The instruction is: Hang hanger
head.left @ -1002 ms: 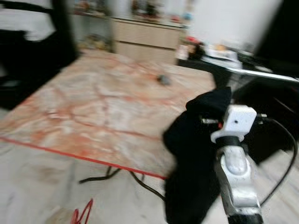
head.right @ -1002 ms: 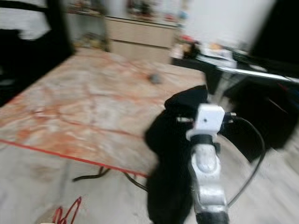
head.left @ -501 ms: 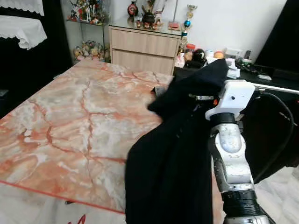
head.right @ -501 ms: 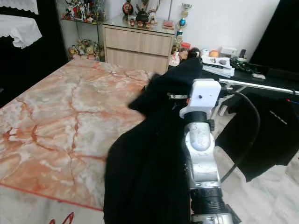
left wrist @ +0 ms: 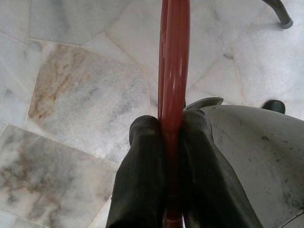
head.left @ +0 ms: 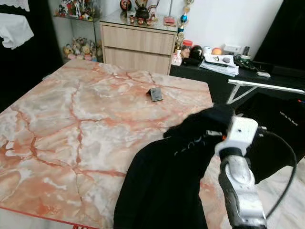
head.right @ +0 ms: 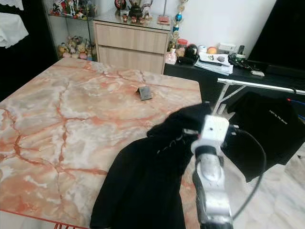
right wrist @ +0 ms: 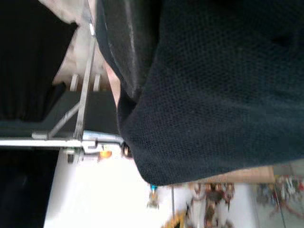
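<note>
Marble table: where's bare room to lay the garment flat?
The marble table is bare across its left and middle, from the near edge up to the small dark object. The near right corner is crowded: the black garment drapes there, held up by the right gripper.

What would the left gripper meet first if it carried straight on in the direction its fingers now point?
Most likely the marble floor. The left gripper is shut on the red hanger, which runs on ahead of the fingers, so the hanger's far end would probably touch the tiles first. How far off the floor lies cannot be judged.
</note>
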Motion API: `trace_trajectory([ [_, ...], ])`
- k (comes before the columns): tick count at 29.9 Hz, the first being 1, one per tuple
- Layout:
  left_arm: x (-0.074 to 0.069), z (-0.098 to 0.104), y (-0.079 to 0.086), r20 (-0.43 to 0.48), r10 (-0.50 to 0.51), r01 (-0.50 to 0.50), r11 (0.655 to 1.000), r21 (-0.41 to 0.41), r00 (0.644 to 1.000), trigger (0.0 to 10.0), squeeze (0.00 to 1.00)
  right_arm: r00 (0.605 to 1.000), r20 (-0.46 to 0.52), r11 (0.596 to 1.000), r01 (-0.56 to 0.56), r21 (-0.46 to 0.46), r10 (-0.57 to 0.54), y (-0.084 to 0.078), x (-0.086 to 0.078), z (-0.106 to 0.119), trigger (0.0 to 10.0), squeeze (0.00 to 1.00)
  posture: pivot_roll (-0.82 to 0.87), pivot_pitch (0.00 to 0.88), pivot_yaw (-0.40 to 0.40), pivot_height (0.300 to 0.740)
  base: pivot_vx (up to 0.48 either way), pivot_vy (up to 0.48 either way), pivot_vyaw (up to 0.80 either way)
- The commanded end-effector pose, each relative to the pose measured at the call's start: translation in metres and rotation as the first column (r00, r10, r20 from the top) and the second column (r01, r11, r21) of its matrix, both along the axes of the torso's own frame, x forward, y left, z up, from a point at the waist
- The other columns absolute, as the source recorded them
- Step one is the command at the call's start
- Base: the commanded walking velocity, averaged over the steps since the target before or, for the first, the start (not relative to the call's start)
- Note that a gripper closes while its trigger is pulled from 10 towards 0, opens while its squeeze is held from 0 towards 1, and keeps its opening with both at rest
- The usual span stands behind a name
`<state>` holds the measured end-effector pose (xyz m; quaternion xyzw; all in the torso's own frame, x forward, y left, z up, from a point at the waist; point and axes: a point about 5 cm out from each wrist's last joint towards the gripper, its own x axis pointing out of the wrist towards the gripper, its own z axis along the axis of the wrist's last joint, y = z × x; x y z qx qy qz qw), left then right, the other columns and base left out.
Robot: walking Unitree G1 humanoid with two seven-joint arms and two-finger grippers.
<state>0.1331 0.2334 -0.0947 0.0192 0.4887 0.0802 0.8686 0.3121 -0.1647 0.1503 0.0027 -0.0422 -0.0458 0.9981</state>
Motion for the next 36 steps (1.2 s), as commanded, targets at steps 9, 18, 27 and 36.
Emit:
trace_trajectory([
  [9, -0.002, -0.006, -0.02, -0.055, -0.034, 0.032, 0.999, -0.025, 0.998, 10.0, 0.0, 0.984, -0.16, 0.997, -0.079, -0.004, 0.078, 0.004, -0.014, -0.027, 10.0, 0.0, 0.08, 0.057, -0.088, 0.74, 0.0, 0.0, 0.0],
  [18, -0.009, -0.007, -0.015, -0.064, -0.033, 0.032, 0.999, -0.023, 0.997, 10.0, 0.0, 0.978, -0.192, 0.996, -0.084, -0.028, 0.077, -0.001, -0.026, -0.03, 10.0, 1.0, 0.07, 0.061, -0.087, 0.74, 0.0, 0.0, 0.0],
  [27, -0.009, -0.007, -0.014, -0.064, -0.043, 0.042, 0.999, -0.023, 0.997, 10.0, 0.0, 0.985, -0.164, 0.997, -0.058, -0.058, 0.047, -0.006, -0.047, -0.024, 10.0, 1.0, 0.06, 0.056, -0.088, 0.74, 0.0, 0.0, 0.0],
  [36, -0.011, -0.007, -0.014, -0.068, -0.059, 0.057, 0.998, -0.025, 0.996, 10.0, 0.0, 0.969, -0.24, 0.993, -0.079, -0.083, 0.057, -0.009, -0.054, -0.036, 10.0, 1.0, 0.06, 0.043, -0.082, 0.74, 0.0, 0.0, 0.0],
])
